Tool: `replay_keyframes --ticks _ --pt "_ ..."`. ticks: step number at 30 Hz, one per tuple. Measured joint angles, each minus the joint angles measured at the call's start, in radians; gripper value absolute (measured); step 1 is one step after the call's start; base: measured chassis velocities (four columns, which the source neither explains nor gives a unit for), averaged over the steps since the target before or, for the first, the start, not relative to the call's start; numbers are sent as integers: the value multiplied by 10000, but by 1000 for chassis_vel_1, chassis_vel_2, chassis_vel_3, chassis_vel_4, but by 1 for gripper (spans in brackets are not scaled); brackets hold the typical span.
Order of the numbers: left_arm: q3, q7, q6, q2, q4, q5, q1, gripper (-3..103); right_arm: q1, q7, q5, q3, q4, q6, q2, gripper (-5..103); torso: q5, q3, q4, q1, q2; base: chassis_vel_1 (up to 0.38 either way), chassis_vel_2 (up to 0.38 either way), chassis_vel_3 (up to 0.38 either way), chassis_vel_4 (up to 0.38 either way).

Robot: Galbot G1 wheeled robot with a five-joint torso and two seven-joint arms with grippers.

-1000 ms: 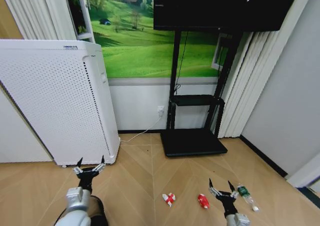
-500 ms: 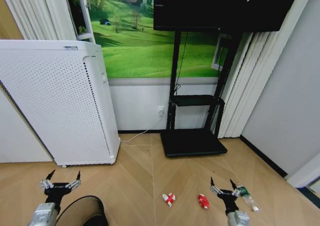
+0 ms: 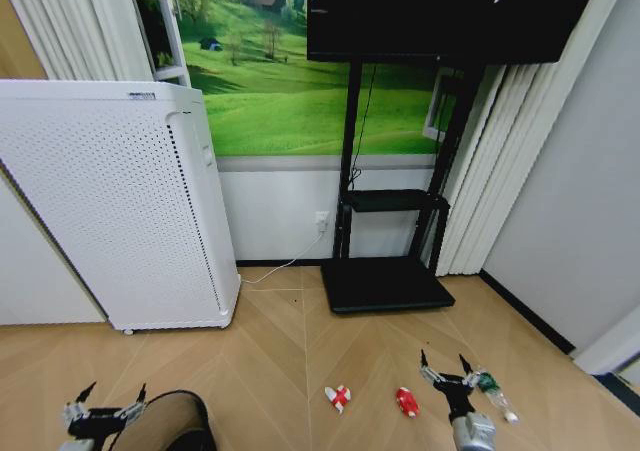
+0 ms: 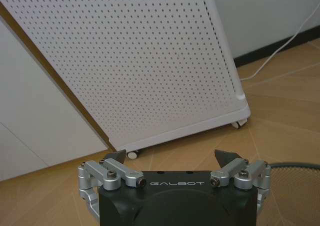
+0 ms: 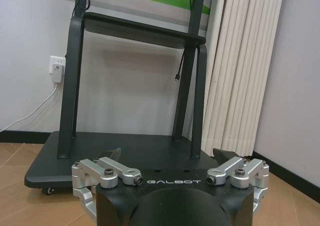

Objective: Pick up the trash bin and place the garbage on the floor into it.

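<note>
Head view: left tool [image 3: 103,403] spread beside trash bin [image 3: 165,421] | wire mesh (likely light, stiff): grip rim | right tool [image 3: 447,371] spread.

A home-like living room. A TV [image 3: 440,11] on a black stand [image 3: 388,271] faces herringbone wood flooring [image 3: 290,361], with a meadow mural [image 3: 270,81], curtains [image 3: 490,171] and a white air purifier [image 3: 120,201].
</note>
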Motion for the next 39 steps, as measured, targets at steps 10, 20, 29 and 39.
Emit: replay_keyframes --ticks 10,20,29,39 --pt "136 450 1388 109 254 859 35 97 69 6 89 -19 -221 -10 -43 100 0 4 0 1 5 0 0 0 0" --pt "252 337 2182 101 449 983 -54 93 60 -8 119 27 -230 -6 -75 100 0 6 0 1 8 0 0 0 0" --pt "715 511 1798 102 927 706 -383 93 28 -47 35 -2 -230 4 12 100 0 7 -1 2 9 0 0 0 0" --pt "1172 395 2299 -83 735 246 -298 93 57 -82 -81 14 -304 32 35 100 0 8 2 2 10 0 0 0 0"
